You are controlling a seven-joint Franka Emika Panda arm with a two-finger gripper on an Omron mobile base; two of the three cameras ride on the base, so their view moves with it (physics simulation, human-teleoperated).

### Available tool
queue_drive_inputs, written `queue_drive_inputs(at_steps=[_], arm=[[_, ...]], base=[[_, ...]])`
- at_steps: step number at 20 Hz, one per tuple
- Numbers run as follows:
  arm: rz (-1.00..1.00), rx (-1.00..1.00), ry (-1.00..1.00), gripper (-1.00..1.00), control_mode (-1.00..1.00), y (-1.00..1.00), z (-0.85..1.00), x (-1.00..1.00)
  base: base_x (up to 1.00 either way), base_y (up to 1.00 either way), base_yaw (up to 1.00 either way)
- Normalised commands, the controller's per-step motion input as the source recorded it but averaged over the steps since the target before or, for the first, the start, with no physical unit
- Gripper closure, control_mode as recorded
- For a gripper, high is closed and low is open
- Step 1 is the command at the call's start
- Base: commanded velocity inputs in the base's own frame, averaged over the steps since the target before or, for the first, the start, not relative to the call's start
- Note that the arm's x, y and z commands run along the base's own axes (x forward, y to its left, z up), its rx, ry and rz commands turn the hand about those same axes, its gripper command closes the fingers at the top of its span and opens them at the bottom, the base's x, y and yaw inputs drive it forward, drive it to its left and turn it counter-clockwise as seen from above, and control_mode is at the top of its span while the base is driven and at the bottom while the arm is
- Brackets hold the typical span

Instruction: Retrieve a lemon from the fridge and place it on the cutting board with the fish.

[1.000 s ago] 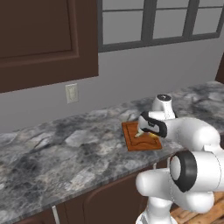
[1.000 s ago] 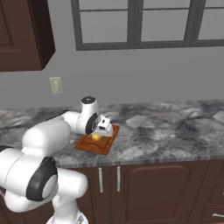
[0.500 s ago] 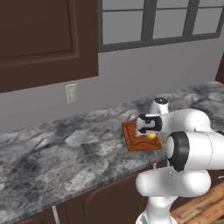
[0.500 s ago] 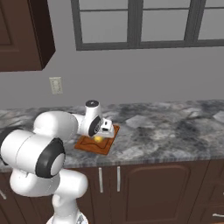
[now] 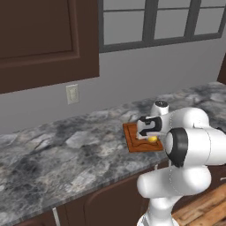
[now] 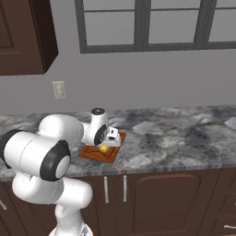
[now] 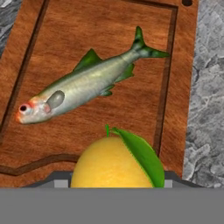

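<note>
Lemon sits right at the gripper, low over the cutting board. It is round and yellow, with a green leaf on its top. From the hand camera the lemon is at the very bottom, with the finger tips showing on either side of it. I think the gripper is pinching the lemon, because the fruit sits tight under the hand in both side pictures, but I cannot tell if the lemon is touching the board yet.

Just past the lemon lies the fish. It is silvery green, with a pink nose, and it rests flat on the board with its tail pointing away from the lemon. The fish and the lemon are near each other but not touching.

The board is reddish-brown wood with a groove around its edge. It lies on the grey stone bench, close to the front edge. The white arm bends down to it from the robot's body.

Behind the bench is a grey wall with a light switch. Above it is a window, and a dark brown cupboard hangs beside the window.
</note>
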Motion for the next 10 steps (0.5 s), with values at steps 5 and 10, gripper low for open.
queue_drive_inputs(at_steps=[5, 10], arm=[[0.00, 0.00, 0.00, 1.00, -1.00, 0.00, 0.00, 0.05], [0.00, 0.00, -0.01, -1.00, -1.00, 0.00, -0.03, 0.11]], base=[[0.00, 0.00, 0.00], [0.00, 0.00, 0.00]])
